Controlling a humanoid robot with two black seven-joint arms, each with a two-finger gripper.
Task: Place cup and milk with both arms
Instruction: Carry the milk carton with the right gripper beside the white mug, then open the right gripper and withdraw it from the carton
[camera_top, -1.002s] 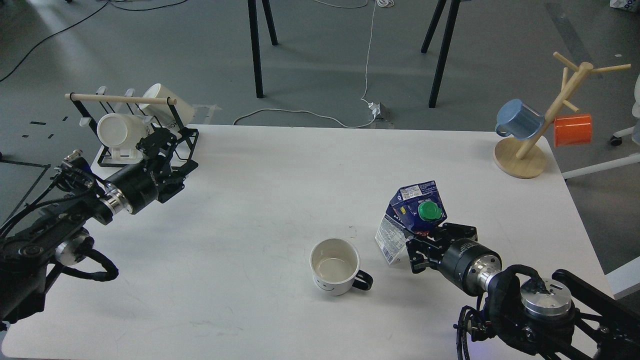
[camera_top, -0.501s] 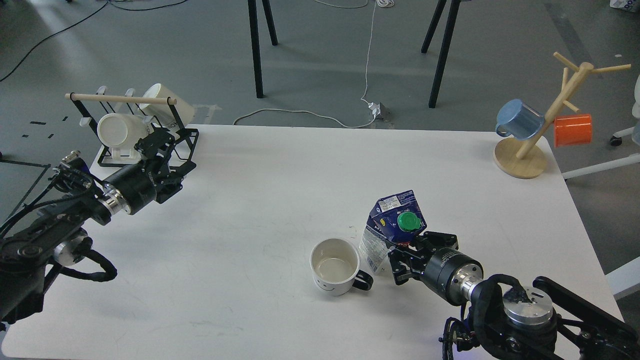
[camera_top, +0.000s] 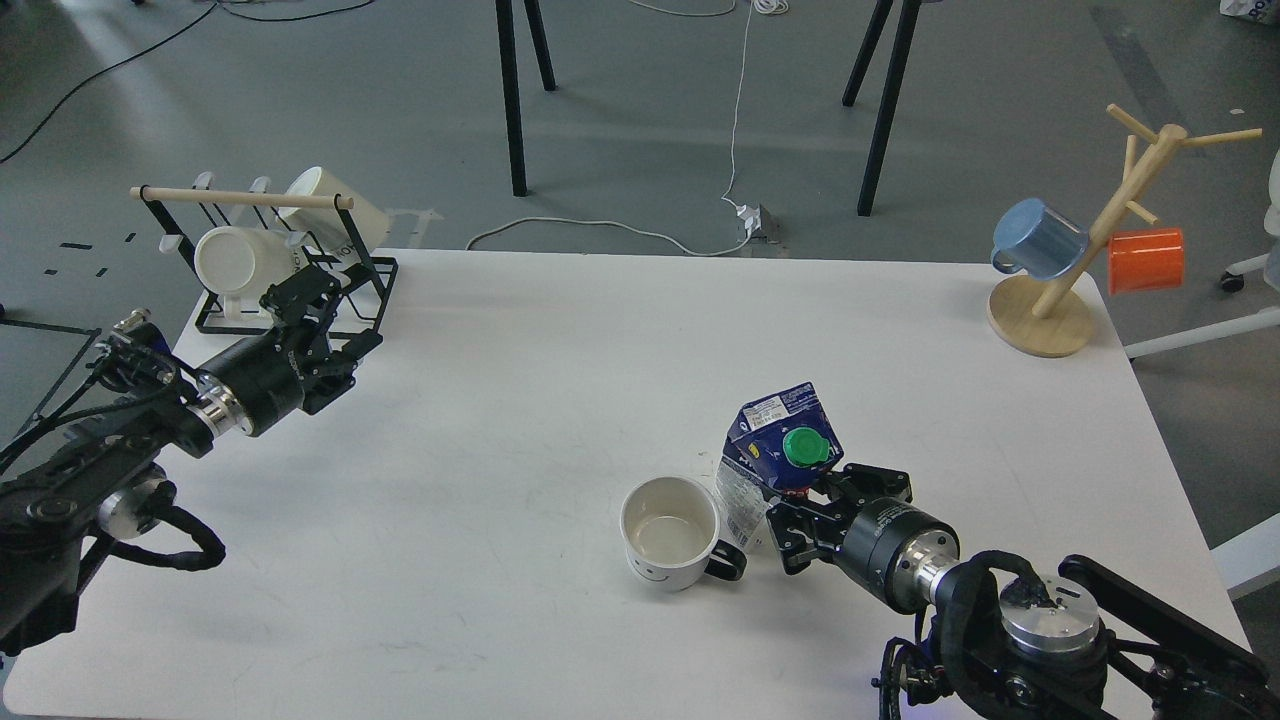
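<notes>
Right gripper (camera_top: 800, 512) clamped on tilted milk carton (camera_top: 770, 462), just beside white cup (camera_top: 668, 531) on table (camera_top: 560, 340), left gripper (camera_top: 312, 305) near rack (camera_top: 262, 250), finger state unclear

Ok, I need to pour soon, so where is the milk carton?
Head view, right of centre: the blue milk carton is beside the white smiley mug, held by the right end effector.

White rectangular table (camera_top: 560, 330) | black wire dish rack with wooden rail (camera_top: 250, 250) at far-left corner, two white mugs (camera_top: 240, 262) lying in it | wooden mug tree (camera_top: 1090, 240) at far-right corner, blue mug (camera_top: 1038, 238) and orange mug (camera_top: 1146, 260) hanging | white cable (camera_top: 735, 130) on grey floor beyond
</notes>
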